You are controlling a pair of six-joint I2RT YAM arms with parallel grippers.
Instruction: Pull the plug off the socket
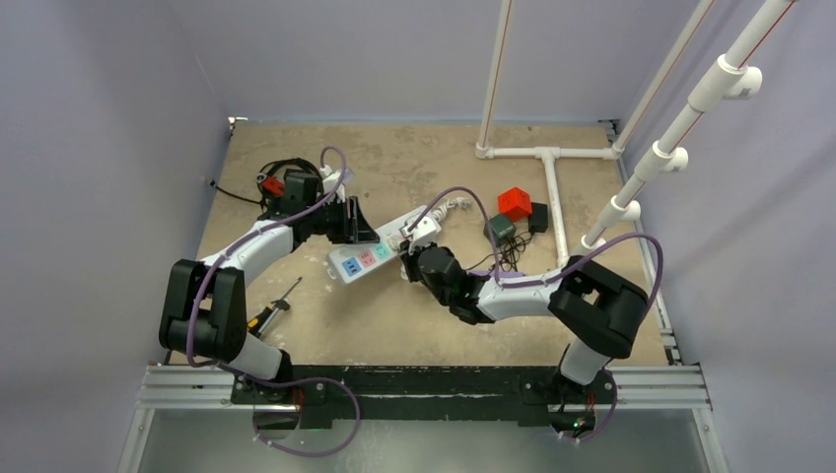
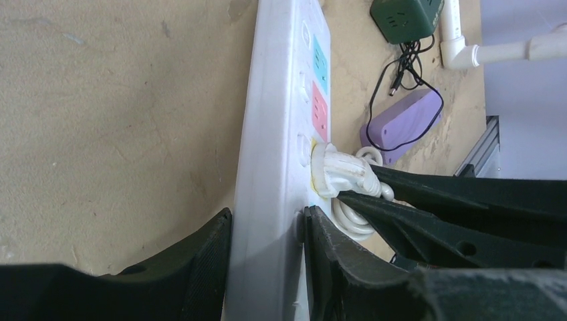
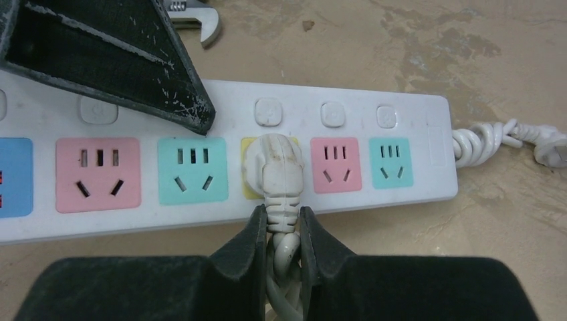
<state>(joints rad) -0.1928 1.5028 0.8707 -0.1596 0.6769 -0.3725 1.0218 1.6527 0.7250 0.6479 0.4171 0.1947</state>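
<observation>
The socket (image 1: 367, 256) is held up above mid-table, diagonal, w/ the blue-outlet end near-left and the cord end far-right. The plug (image 3: 274, 164), white, sits in the yellow outlet, btwn a green outlet and a pink one, flange against the strip face. L gripper (image 2: 267, 221) grips the strip across its thickness, from the far long edge: fingers (image 2: 200, 267) set only as wide as the body, one pad on the outlet face, the other on the underside, clamped just beside the plug. R gripper (image 3: 281, 222) sits at the strip's near long edge: fingers (image 3: 244, 254) nearly closed, pinching the plug's ribbed neck right under the plug head, w/ the plug's own lead looped btwn them further back. The two grippers are near each other but apart. The strip's coiled cord (image 3: 481, 140) leaves the far-right end. A wrench (image 3: 197, 20) lies just past the far long edge. Right of the cord end, near: purple bar (image 2: 404, 120), green cube (image 1: 501, 229), red cube (image 1: 514, 203), then the pipe frame (image 1: 552, 187). Near-left, well apart: screwdriver (image 1: 274, 307). Bare table (image 1: 394, 335) runs from the strip's near edge to the near table edge.
</observation>
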